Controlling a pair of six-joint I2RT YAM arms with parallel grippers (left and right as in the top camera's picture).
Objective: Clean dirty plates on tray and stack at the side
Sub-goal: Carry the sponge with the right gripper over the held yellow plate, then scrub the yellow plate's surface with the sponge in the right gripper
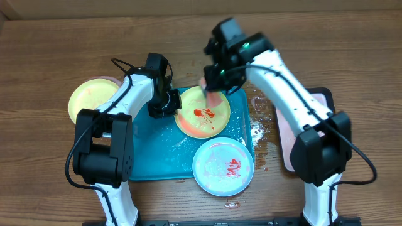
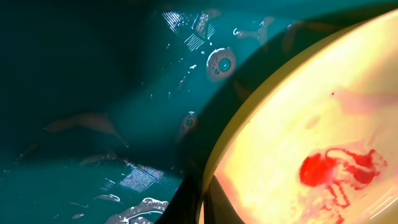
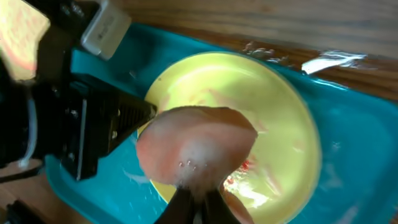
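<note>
Pink sponge (image 3: 196, 149): clamped in right gripper (image 3: 196, 200), over yellow-green plate (image 1: 190, 123); red smear (image 2: 339, 171) just beside.
Left gripper (image 1: 168, 107): pinching its rim.

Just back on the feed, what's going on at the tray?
The right gripper holds a pink sponge above the sauce-smeared yellow-green plate in the teal tray, while the left gripper pinches that plate's left rim. The pale blue plate, also smeared red, sits at the tray's front right corner. A second yellow-green plate lies off the tray, left.
</note>
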